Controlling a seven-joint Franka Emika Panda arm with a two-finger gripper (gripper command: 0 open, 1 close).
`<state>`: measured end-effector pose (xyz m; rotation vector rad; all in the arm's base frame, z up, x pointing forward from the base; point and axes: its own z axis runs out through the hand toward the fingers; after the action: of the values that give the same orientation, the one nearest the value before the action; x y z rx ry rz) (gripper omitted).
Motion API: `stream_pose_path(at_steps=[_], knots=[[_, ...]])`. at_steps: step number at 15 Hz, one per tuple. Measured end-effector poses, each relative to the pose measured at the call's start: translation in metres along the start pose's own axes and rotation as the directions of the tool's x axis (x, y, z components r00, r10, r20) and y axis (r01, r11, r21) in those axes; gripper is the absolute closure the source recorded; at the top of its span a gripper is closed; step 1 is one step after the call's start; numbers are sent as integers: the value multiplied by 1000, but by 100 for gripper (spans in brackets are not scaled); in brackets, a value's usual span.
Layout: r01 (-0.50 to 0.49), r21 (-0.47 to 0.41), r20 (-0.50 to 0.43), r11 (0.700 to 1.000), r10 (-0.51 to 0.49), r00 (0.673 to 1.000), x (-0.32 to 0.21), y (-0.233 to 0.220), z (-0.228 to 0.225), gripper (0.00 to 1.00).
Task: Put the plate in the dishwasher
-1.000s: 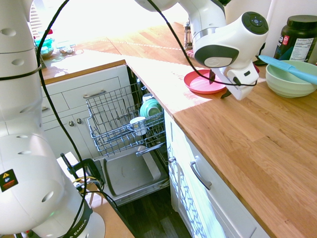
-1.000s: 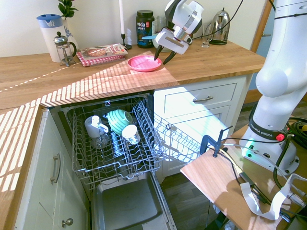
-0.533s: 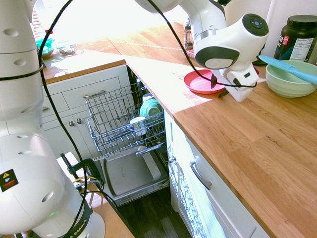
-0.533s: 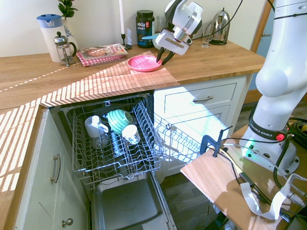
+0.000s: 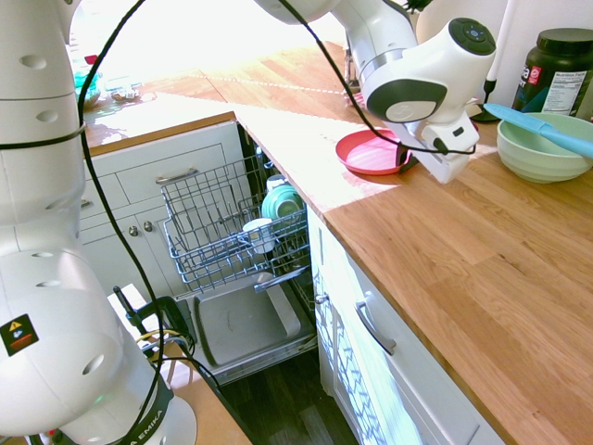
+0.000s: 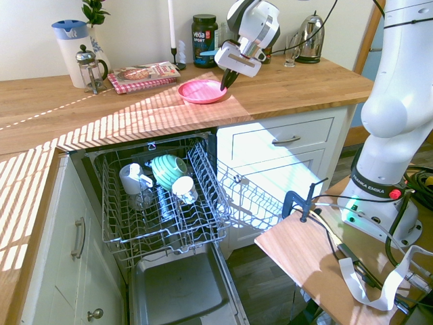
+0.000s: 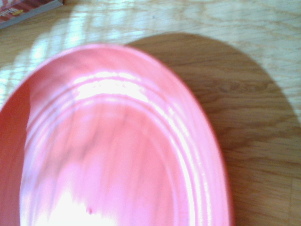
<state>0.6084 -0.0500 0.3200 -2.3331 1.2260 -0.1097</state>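
- gripper (image 6: 224, 79) pinching the near rim of the one pink plate (image 6: 201, 91), fingers pressed together on its edge
- plate looks slightly lifted off the wooden counter (image 6: 284, 78); casts a shadow beside it in the wrist view
- arm angles down from above, wrist tilted toward the plate
- one dishwasher (image 6: 162, 203) below, open, rack out: one teal bowl (image 6: 168, 169), two white cups (image 6: 184, 189)
- one pale green bowl (image 5: 542, 146) near the gripper

Plate (image 5: 371, 152) on counter (image 5: 463, 269), above the open dishwasher (image 6: 162, 203).
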Motion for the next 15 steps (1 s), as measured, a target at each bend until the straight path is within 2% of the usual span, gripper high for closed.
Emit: stream_pose_path(at_steps=[4,6,7,9,11,13,15], knots=[[56,-17,-34,998,-56,998,-5,-24,-10,100],[158,-48,-100,986,-163,982,-34,-77,-37,100],[220,-69,-134,973,-227,965,-64,-113,-57,100],[332,-121,-188,935,-350,918,-148,-184,-97,100],[424,-186,-240,886,-459,855,-244,-226,-119,100],[504,-273,-277,819,-569,774,-328,-228,-95,100],[569,-376,-289,732,-676,678,-394,-195,-36,100]])
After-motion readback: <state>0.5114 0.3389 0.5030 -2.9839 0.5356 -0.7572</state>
